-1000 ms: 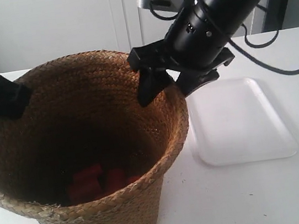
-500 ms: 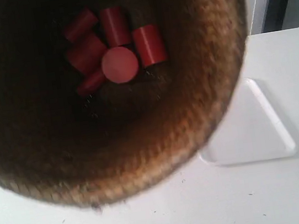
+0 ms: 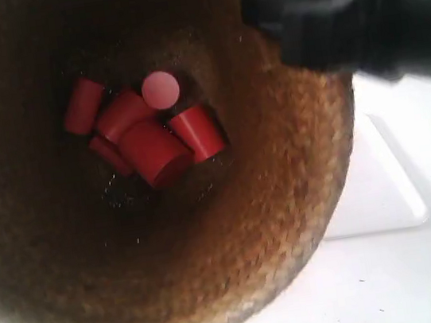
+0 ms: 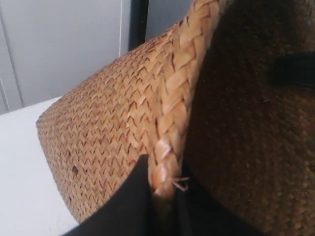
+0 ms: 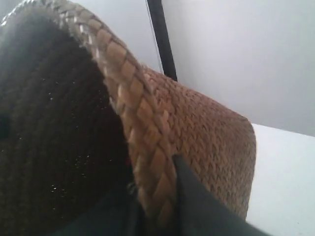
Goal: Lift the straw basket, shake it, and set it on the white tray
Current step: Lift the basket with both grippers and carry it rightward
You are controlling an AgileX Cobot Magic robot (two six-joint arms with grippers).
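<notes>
Slid lower since half a second ago, the smooth red cylinders (image 3: 144, 135) are bunched inside the straw basket (image 3: 288, 223), which is held tilted, dark woven inside toward the exterior camera. Its braided rim is pinched by the left gripper (image 4: 162, 196) and the right gripper (image 5: 157, 206). The glossy white tray (image 3: 389, 193) is half hidden behind it at the right.

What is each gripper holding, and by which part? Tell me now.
Both hold the straw basket by its braided rim: the left gripper and the right gripper each pinch it, one finger inside the basket and one outside.
</notes>
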